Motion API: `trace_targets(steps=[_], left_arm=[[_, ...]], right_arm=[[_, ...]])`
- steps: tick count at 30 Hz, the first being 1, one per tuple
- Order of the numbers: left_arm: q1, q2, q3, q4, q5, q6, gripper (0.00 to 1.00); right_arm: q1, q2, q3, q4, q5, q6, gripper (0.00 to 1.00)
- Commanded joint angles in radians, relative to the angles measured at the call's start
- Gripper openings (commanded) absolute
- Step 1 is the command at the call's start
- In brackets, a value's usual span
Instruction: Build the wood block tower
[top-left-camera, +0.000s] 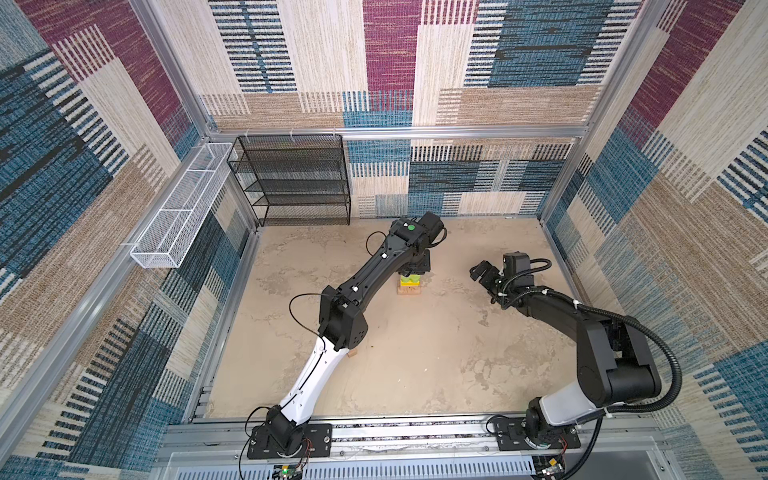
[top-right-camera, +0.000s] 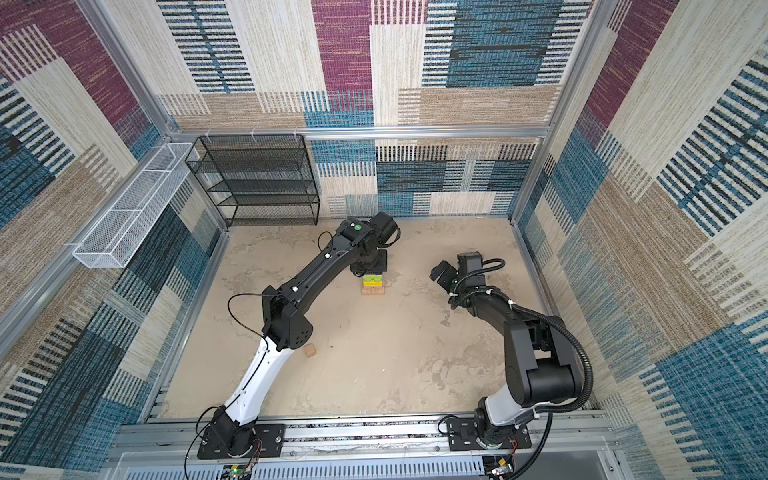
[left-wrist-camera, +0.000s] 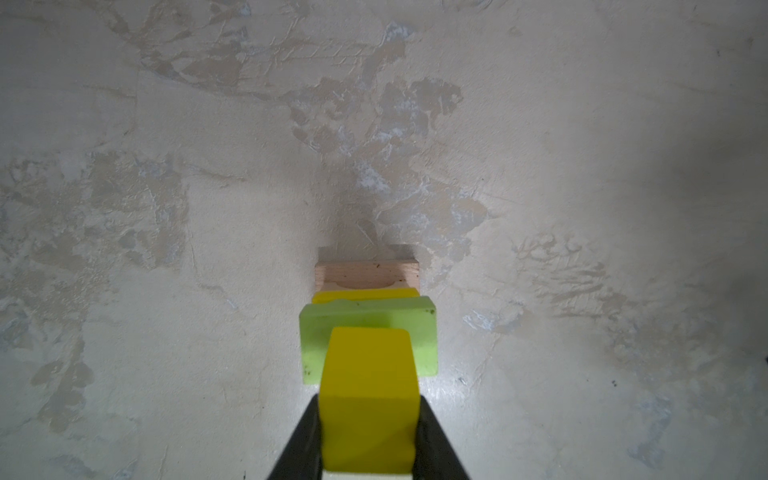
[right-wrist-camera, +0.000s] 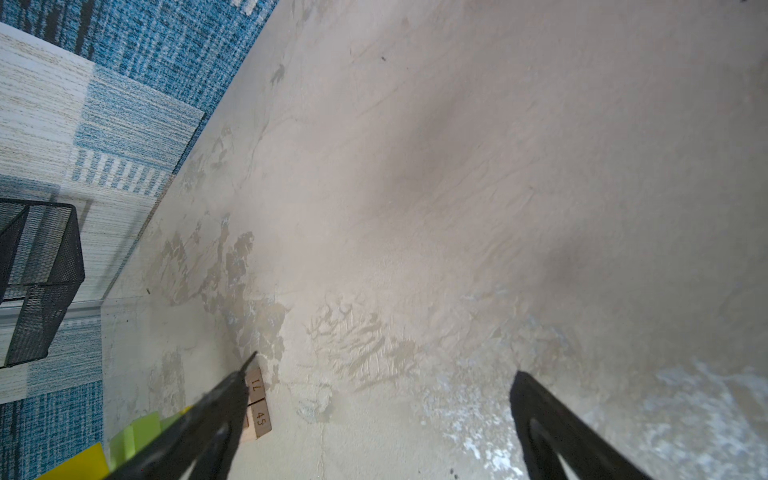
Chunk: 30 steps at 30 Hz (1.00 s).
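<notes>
**Yellow wooden cube (left-wrist-camera: 368, 374) poised over the wood block tower (top-left-camera: 409, 286) at mid-table**

It is clamped in the left gripper (left-wrist-camera: 370, 415), directly above the lime green wooden bar (left-wrist-camera: 370, 324) topping the stack — contact cannot be judged. The right gripper (right-wrist-camera: 386, 365) is spread wide, empty, well aside. Placement is in hand; a level lowering and gentle release seem called for next.

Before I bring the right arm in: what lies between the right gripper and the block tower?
Nothing. In both top views only bare table separates the open right gripper from the tower.
</notes>
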Motion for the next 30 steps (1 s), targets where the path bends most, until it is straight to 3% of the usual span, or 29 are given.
trace_targets(steps=[1,30], left_arm=[[0.0,0.004,0.004,-0.008,-0.02,-0.027,0.14],[0.002,0.014,0.017,-0.002,-0.024,-0.032,0.27]], right_arm=[[0.0,0.006,0.01,0.018,-0.007,-0.007,0.99],[0.0,0.017,0.019,0.009,-0.001,-0.019,0.99]])
